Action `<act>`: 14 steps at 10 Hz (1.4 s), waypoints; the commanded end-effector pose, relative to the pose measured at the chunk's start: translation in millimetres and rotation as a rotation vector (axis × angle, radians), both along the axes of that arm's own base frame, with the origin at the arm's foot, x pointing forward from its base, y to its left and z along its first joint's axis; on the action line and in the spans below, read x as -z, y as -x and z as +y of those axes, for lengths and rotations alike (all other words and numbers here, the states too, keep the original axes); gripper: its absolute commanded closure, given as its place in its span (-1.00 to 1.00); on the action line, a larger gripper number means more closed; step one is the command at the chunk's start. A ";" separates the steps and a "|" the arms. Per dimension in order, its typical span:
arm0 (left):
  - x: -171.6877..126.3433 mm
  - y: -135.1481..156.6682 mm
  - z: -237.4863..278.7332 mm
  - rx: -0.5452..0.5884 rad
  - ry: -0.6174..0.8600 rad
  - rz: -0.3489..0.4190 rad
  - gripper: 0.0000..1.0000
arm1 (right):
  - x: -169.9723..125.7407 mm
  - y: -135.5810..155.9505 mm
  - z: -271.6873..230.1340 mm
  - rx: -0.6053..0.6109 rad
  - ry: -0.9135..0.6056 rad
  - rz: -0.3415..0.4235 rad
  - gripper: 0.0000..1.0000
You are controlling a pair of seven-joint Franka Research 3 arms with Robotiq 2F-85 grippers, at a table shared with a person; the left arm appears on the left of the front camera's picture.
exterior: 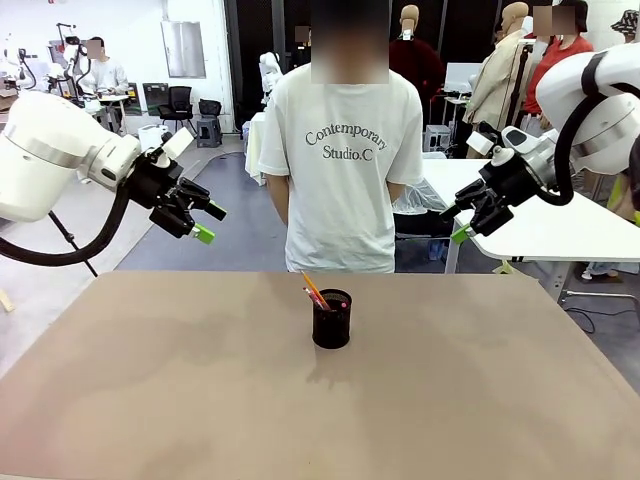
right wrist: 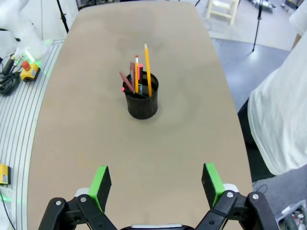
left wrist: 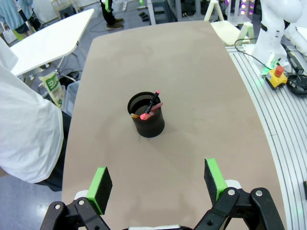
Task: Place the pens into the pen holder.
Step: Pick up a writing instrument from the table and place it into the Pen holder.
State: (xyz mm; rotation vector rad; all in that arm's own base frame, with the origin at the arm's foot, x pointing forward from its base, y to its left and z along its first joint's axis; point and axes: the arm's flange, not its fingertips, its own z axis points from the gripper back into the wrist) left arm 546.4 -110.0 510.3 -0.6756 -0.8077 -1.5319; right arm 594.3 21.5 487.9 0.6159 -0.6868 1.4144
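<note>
Tan table (exterior: pixel 150 400) carries the holder (exterior: pixel 331 320) at centre, pens (right wrist: pixel 136 76) upright inside. Left gripper (exterior: pixel 203 222) at ten o'clock and right gripper (exterior: pixel 460 222) at two o'clock hover wide open, empty. Pens judged light, stiff, slippery; grip mid-shaft.

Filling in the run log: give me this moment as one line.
pens: standing in holder | left gripper: open, empty, raised | right gripper: open, empty, raised | person: standing behind table
</note>
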 end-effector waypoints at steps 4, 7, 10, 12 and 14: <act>-0.3 2.4 0.7 0.000 0.000 0.004 -1.00 | -3.4 0.0 -0.9 -0.002 -0.002 -0.003 -1.00; -0.3 2.4 0.7 0.000 0.000 0.004 -1.00 | -3.4 0.0 -0.9 -0.002 -0.002 -0.003 -1.00; -0.3 2.4 0.7 0.000 0.000 0.004 -1.00 | -3.4 0.0 -0.9 -0.002 -0.002 -0.003 -1.00; -0.3 2.4 0.7 0.000 0.000 0.004 -1.00 | -3.4 0.0 -0.9 -0.002 -0.002 -0.003 -1.00; -0.3 2.4 0.7 0.000 0.000 0.004 -1.00 | -3.4 0.0 -0.9 -0.002 -0.002 -0.003 -1.00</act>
